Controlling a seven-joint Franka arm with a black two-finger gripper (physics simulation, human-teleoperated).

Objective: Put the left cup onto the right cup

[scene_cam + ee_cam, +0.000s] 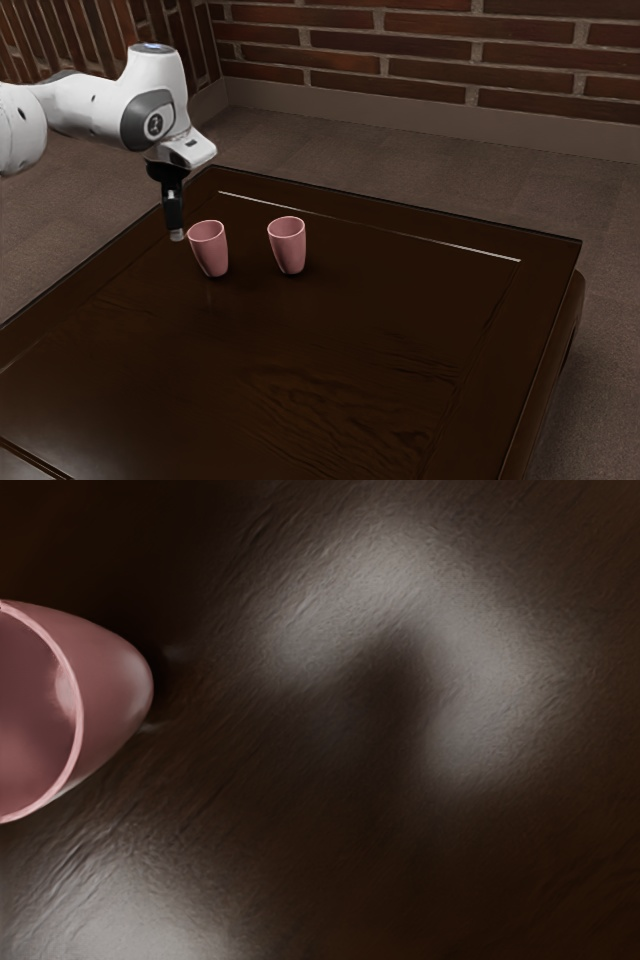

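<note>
Presently recorded at a dark brown wooden surface [350,330]:

1. Left pink tapered cup [208,247]. It is stood upright on the surface, mouth up, in the exterior view's 10 o'clock part of the top. In the wrist view, its rim and outer wall [60,710] are seen from above, with bare surface [400,780] beside it.

2. Right pink tapered cup [287,243]. It is stood upright at 3 o'clock of the left cup, near it but apart.

3. Black two-finger gripper [176,236]. It is carried pointing down by a white robot arm [100,105], just beside the left cup at its 10 o'clock, and clear of both cups. The fingers are seen edge-on, so whether they are parted cannot be told.

4. Red brick wall [420,50], noted at 12 o'clock.
</note>
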